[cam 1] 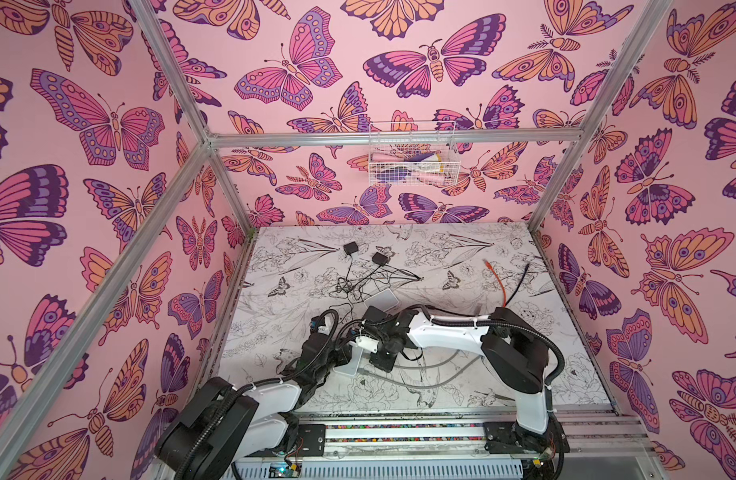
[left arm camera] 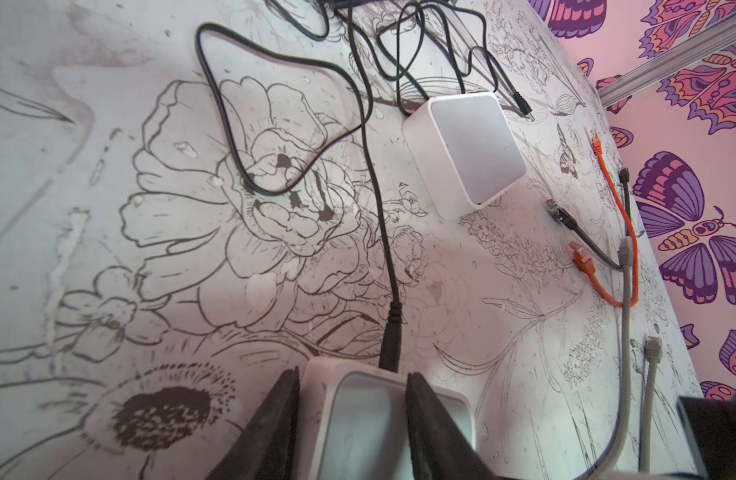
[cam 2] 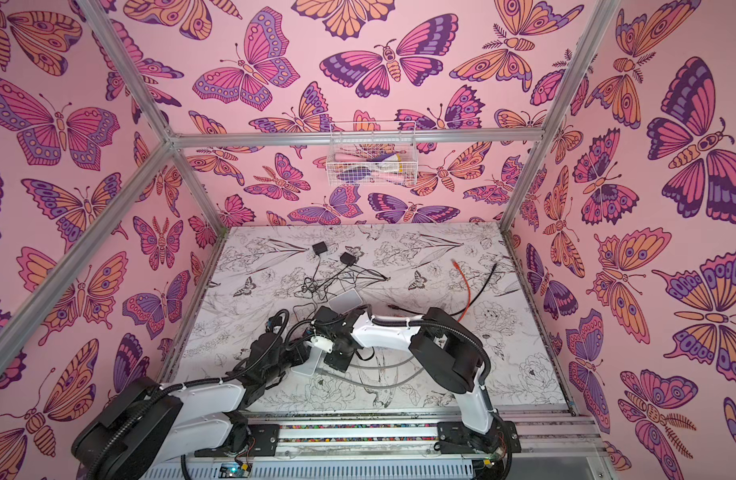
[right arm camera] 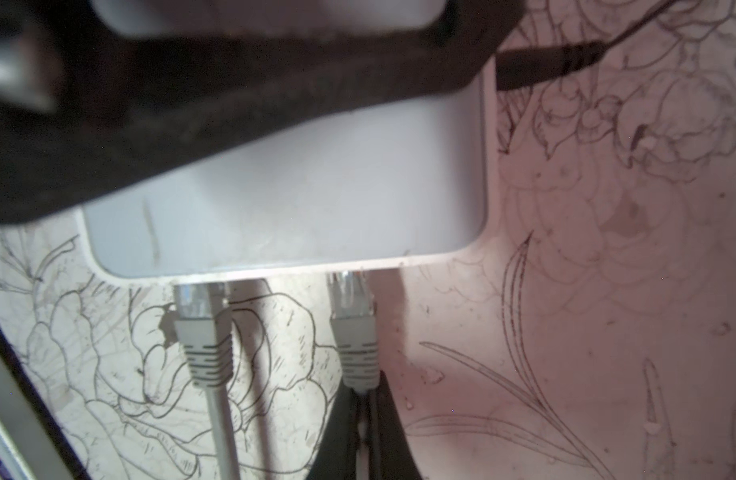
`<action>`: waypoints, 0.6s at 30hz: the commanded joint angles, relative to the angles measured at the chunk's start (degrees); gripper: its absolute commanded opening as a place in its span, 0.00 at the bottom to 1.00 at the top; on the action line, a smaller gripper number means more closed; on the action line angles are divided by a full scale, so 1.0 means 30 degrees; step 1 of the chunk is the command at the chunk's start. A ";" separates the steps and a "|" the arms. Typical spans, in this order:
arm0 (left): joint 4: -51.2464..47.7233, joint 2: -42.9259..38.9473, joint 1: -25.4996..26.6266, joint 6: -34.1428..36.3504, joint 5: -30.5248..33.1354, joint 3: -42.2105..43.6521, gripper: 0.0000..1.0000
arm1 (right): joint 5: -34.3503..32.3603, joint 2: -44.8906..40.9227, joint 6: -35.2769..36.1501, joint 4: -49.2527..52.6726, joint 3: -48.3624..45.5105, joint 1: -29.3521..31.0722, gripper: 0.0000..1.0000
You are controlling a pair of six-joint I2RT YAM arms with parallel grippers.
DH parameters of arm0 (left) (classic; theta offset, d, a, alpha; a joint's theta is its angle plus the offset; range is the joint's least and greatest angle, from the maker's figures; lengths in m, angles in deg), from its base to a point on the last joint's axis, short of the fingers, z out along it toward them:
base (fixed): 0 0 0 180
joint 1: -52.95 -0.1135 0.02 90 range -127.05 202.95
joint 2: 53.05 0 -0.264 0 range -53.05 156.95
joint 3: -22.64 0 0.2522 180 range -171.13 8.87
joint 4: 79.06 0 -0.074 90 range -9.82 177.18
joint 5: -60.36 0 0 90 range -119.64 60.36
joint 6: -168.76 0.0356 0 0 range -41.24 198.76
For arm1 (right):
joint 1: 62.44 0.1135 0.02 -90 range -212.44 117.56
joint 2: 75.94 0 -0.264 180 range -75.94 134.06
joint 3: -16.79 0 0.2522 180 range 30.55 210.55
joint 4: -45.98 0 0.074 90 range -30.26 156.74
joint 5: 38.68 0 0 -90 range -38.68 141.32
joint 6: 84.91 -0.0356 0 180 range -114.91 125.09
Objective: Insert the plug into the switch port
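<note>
My left gripper (left arm camera: 353, 374) is part open around the white switch (left arm camera: 358, 419), one black finger on each side. A black power lead (left arm camera: 389, 345) is plugged into the switch's far side. In the right wrist view, one left finger (right arm camera: 233, 95) lies across the switch (right arm camera: 283, 199). Along its near edge a grey plug (right arm camera: 202, 332) sits in a port. My right gripper (right arm camera: 364, 390) is shut on the cable just behind a second grey plug (right arm camera: 354, 328), whose clear tip meets the switch edge. How deep it sits is hidden. In both top views the two grippers meet over the switch (cam 1: 349, 365) (cam 2: 312, 365).
A second white box (left arm camera: 466, 153) (cam 1: 381, 300) lies beyond. Loose black leads (left arm camera: 275, 124) and two black adapters (cam 1: 350, 248) lie behind it. An orange cable (left arm camera: 620, 232) (cam 1: 499, 282), black cables (left arm camera: 574, 232) and grey cables (left arm camera: 626, 332) lie to the right. A wire basket (cam 1: 412, 153) hangs on the back wall.
</note>
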 commanded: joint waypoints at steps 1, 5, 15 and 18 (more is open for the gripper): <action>-0.1439 0.0558 0.1142 -0.0753 -0.3314 0.0649 0.44 | 0.2287 0.0716 -0.0971 -0.5881 0.1660 0.0234 0.00; -0.1411 0.0631 0.1496 -0.0812 -0.3113 0.0608 0.44 | 0.2478 0.1073 -0.1126 -0.6018 0.2142 0.0234 0.00; -0.0800 0.0939 0.1921 -0.0860 -0.3061 0.0701 0.43 | 0.3025 0.1765 -0.1049 -0.6368 0.2727 0.0212 0.00; -0.0721 0.0939 0.1975 -0.0757 -0.3159 0.0552 0.43 | 0.3177 0.1775 -0.0981 -0.6421 0.2797 0.0175 0.00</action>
